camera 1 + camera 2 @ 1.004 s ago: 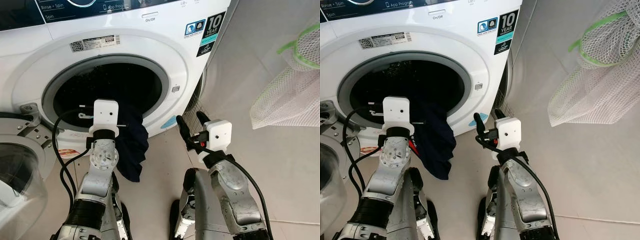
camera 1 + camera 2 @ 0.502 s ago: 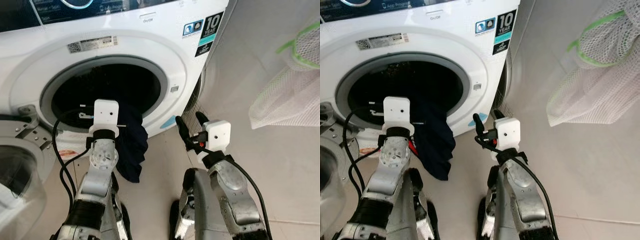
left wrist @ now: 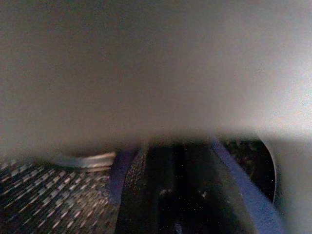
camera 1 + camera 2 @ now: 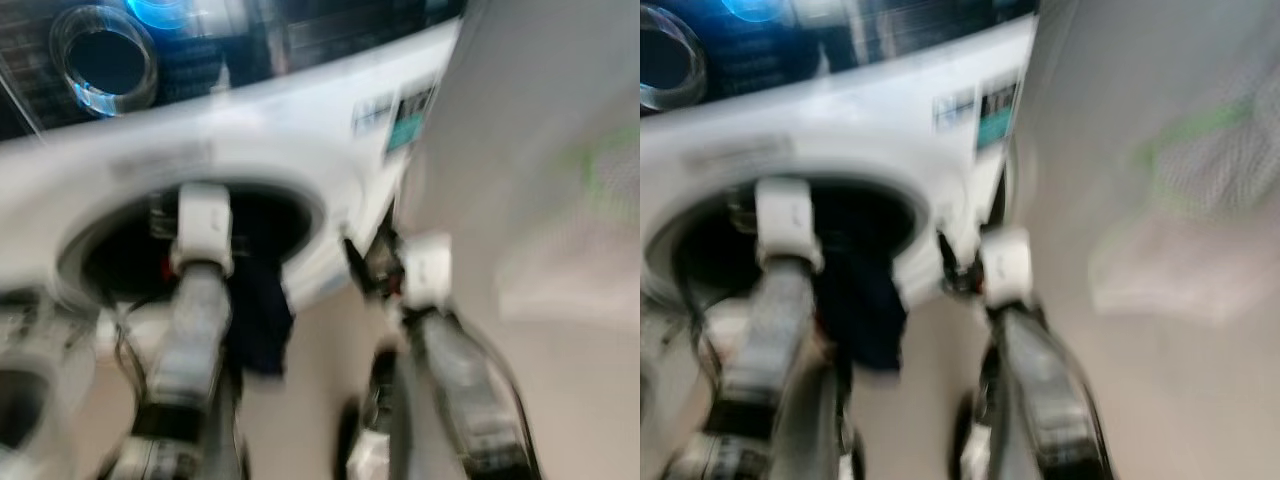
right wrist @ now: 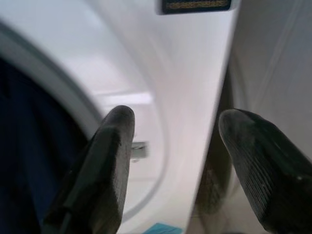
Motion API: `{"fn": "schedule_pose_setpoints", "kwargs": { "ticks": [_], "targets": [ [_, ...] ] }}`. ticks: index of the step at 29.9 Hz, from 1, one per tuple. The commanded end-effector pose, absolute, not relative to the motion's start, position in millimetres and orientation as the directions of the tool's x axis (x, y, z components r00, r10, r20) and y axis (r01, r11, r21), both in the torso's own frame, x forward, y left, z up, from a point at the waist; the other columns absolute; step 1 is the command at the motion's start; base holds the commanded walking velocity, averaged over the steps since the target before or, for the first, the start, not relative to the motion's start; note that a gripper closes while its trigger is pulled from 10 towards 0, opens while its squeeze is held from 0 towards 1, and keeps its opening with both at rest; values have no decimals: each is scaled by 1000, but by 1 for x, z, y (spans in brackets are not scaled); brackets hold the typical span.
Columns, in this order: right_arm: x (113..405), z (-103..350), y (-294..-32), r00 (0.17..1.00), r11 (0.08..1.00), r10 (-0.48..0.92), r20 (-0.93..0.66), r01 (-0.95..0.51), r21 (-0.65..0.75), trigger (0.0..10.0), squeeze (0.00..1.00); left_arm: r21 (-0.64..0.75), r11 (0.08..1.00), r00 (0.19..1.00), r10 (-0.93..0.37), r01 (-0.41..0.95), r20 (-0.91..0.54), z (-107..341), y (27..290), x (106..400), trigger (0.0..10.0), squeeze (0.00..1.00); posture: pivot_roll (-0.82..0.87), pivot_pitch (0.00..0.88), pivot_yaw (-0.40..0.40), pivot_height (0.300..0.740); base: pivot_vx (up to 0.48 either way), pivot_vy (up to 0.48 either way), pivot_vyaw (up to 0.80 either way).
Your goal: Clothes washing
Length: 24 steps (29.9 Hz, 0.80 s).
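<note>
Both eye views are blurred by motion. A white front-loading washing machine (image 4: 300,130) stands before me with its round drum opening (image 4: 120,260) uncovered. A dark navy garment (image 4: 258,315) hangs out of the opening over the lower rim. My left arm's white wrist (image 4: 205,225) is at the opening, beside the garment, and its fingers are hidden. The left wrist view shows dark blue cloth (image 3: 243,195) and perforated drum metal (image 3: 48,200). My right gripper (image 5: 178,117) is open and holds nothing, close to the washer's front right of the opening.
The washer's door (image 4: 30,400) is swung open at lower left. A white mesh laundry bag with a green band (image 4: 590,240) hangs at the right against the pale wall. Pale tiled floor (image 4: 580,400) lies to the right of my arms.
The whole picture has turned blurry and shifted, with more of the washer's control panel and dial in view, so the camera has moved. The garment still hangs from the opening.
</note>
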State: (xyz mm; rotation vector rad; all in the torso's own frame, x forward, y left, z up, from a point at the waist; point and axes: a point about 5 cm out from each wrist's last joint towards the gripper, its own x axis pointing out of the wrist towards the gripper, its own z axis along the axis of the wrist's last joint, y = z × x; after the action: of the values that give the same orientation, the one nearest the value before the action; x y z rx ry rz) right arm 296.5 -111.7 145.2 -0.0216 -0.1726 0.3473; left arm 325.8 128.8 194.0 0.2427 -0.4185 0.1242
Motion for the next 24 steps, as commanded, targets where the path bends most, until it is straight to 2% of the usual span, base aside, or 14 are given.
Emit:
{"fn": "schedule_pose_setpoints", "kwargs": {
  "ticks": [1,6,10,13,14,21,24],
  "targets": [
    [292,139,-104,920,931,364,145,-363,-34,10000,0,213,961,898,70,-177,434,196,134,323,10000,0,95,302,-58,511,0,0,0],
    [292,139,-104,920,931,365,143,-364,-34,10000,0,205,965,907,66,-165,416,192,132,323,10000,0,95,302,-58,511,0,0,0],
    [292,138,-104,920,931,366,142,-364,-34,10000,0,159,969,924,123,-191,362,184,138,324,10000,0,95,302,-58,511,0,0,0],
    [292,138,-105,920,931,365,142,-364,-33,10000,0,74,976,947,178,-205,268,172,145,328,10000,0,95,302,-58,511,0,0,0],
    [292,138,-104,920,930,366,141,-365,-34,10000,0,16,976,959,211,-217,191,161,152,330,10000,0,95,302,-58,511,0,0,0],
    [292,139,-104,919,930,367,144,-366,-35,10000,0,-49,970,968,243,-240,59,140,164,331,10000,0,96,317,-60,511,0,0,0],
    [291,139,-104,919,930,368,143,-367,-36,10000,0,-102,963,968,248,-251,-41,127,173,335,10000,0,90,320,-67,511,0,0,0]
  ]
}}
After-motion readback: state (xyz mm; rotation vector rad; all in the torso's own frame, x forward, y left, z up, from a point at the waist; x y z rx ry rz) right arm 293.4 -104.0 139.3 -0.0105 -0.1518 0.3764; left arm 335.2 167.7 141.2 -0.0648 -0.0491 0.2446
